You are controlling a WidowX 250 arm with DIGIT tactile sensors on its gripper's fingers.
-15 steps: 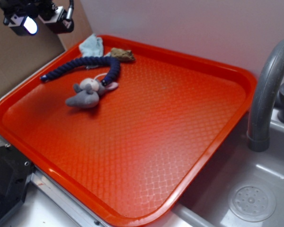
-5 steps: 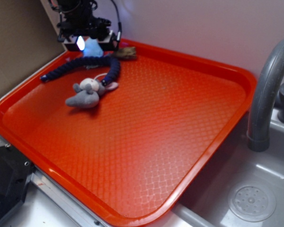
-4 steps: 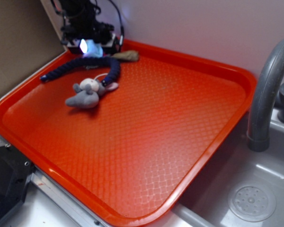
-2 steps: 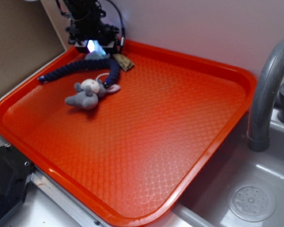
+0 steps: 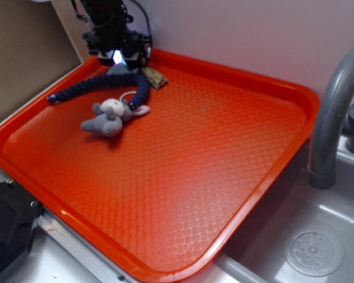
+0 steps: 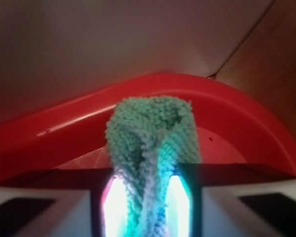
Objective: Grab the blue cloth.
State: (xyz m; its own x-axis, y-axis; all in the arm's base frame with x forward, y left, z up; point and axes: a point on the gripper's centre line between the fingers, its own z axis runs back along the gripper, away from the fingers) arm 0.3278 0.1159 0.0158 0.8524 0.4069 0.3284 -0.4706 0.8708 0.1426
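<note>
Cloth first: the blue cloth (image 6: 150,148) stands bunched up between the two lit pads of the claw (image 6: 148,197), pinched into a narrow fold with its knobbly top puffing out above them. In the wrist view its fabric fills the whole gap, so the claw is clamped onto it. Behind the cloth curves the raised rim of the red tray (image 6: 246,113), and the cloth sits at that tray's far left corner, close under the pale wall.

In the exterior view the claw (image 5: 116,58) hangs over the same corner of the tray (image 5: 236,177), its glowing light hiding most of the cloth. Just in front of the claw, nearer the tray's middle, the dark navy braided rope (image 5: 94,85) arcs across the tray floor. A small brown object (image 5: 154,76) lies beside the rope's bend. The grey plush mouse (image 5: 109,117) rests just inside the rope's curve, farther from the corner. Off the tray's right edge stand a grey tap (image 5: 336,118) and the sink (image 5: 312,250).
</note>
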